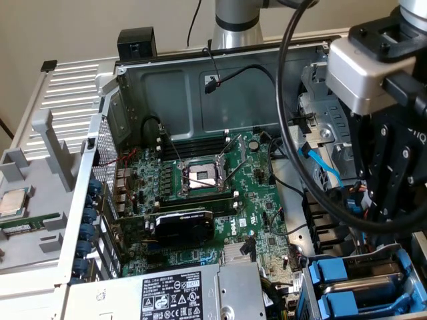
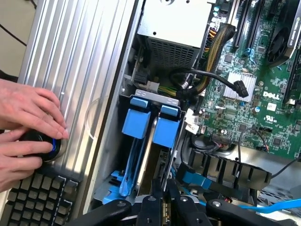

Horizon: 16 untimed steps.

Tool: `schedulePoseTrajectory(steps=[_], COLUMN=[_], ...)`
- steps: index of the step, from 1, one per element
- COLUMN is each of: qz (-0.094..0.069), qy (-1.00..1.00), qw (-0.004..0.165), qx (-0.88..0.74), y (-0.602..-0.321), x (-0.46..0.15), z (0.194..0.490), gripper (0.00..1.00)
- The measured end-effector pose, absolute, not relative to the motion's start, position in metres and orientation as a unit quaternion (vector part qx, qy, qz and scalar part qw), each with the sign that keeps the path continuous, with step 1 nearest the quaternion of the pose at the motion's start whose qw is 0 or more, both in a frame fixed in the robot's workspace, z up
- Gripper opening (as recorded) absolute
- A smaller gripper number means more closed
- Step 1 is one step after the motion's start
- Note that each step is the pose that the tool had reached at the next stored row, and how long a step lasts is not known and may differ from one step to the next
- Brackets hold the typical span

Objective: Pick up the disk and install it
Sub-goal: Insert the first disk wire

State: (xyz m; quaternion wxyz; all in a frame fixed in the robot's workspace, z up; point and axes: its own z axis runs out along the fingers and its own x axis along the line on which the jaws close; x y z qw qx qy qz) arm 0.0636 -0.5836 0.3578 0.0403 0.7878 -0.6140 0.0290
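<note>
My gripper (image 1: 390,212) hangs over the drive cage (image 1: 319,280) at the exterior view's right, inside the open computer case. In the wrist view its dark fingers (image 2: 151,207) stand close together with no disk between them. Just below sit two bright blue carrier tabs (image 2: 137,117) side by side in the cage (image 2: 123,89).
The motherboard (image 1: 247,200) with a bare CPU socket (image 1: 200,177) and a black card (image 1: 183,227) fills the case floor. The grey power supply (image 1: 200,293) is beside the cage. Black cables (image 1: 287,120) loop near the arm. A person's hands (image 2: 28,117) rest on a black knob (image 2: 47,147) by a keyboard (image 2: 37,200).
</note>
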Motion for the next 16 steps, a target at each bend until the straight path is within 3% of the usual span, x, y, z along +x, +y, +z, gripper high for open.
schedulePoseTrajectory(steps=[16], qz=[0.024], qy=[-0.671], qw=[0.040], qx=[0.740], y=[-0.5866], x=[0.0635], z=[0.3574], gripper=[0.16])
